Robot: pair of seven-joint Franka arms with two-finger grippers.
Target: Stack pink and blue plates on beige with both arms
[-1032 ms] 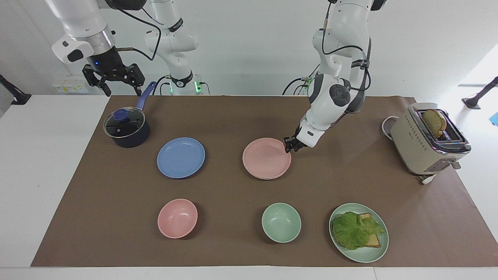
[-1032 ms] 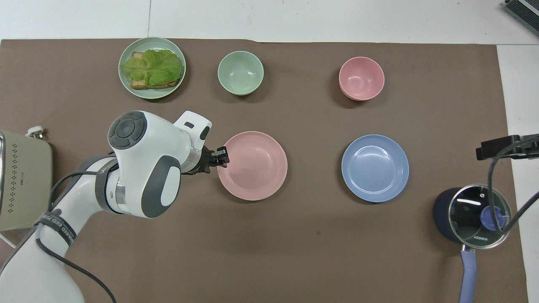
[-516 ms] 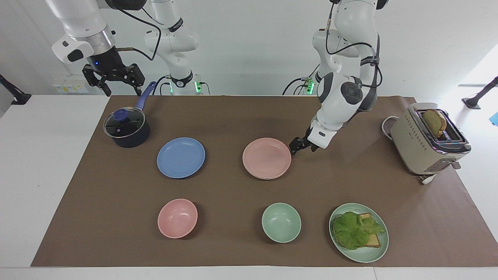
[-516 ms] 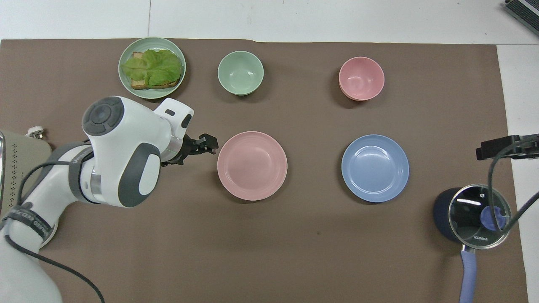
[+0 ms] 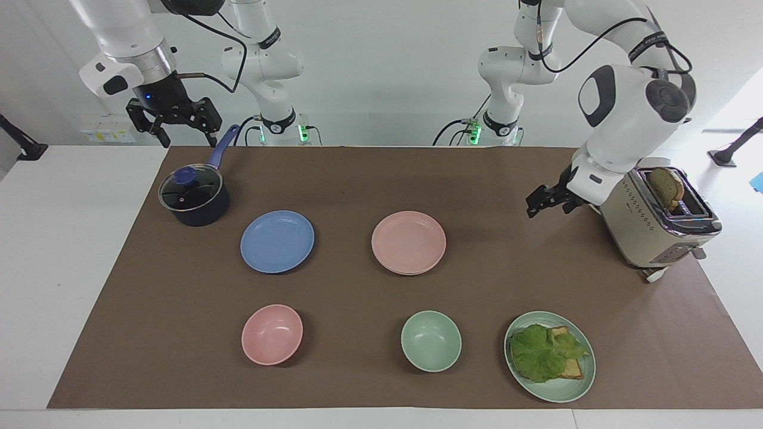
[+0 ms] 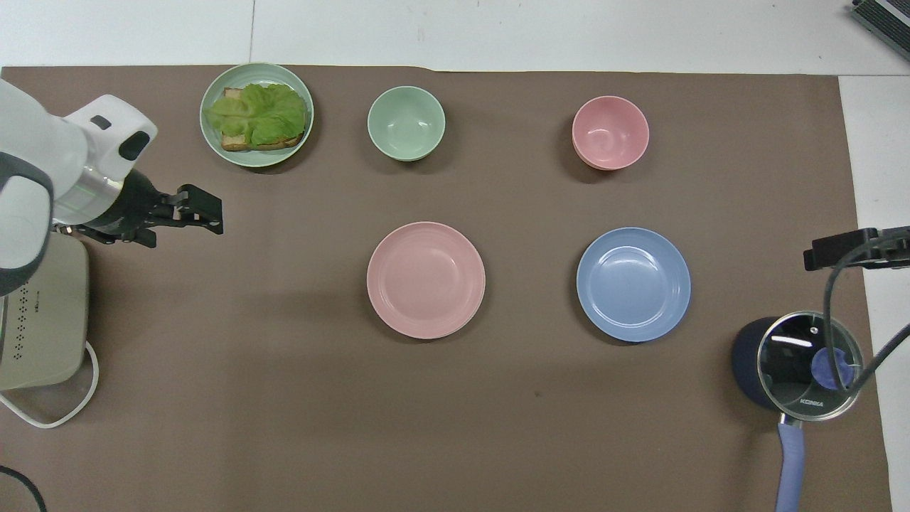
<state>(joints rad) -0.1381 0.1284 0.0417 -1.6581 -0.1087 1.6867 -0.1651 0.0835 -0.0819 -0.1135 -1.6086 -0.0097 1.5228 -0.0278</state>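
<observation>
The pink plate (image 5: 408,241) (image 6: 426,279) lies flat mid-table, and nothing peeks out from under its edge; no beige plate is in sight. The blue plate (image 5: 277,241) (image 6: 633,284) lies alone beside it, toward the right arm's end. My left gripper (image 5: 533,204) (image 6: 205,212) hangs open and empty in the air next to the toaster, well apart from the pink plate. My right gripper (image 5: 179,132) waits open above the table edge by the pot's handle.
A dark pot with a glass lid (image 5: 194,196) stands near the blue plate. A toaster (image 5: 653,217) holding bread sits at the left arm's end. Farthest from the robots are a pink bowl (image 5: 272,333), a green bowl (image 5: 431,341) and a green plate (image 5: 581,381) with lettuce toast.
The left gripper opened at the pink plate's rim, let go and swung up and away toward the toaster. The plates and the right arm stayed put.
</observation>
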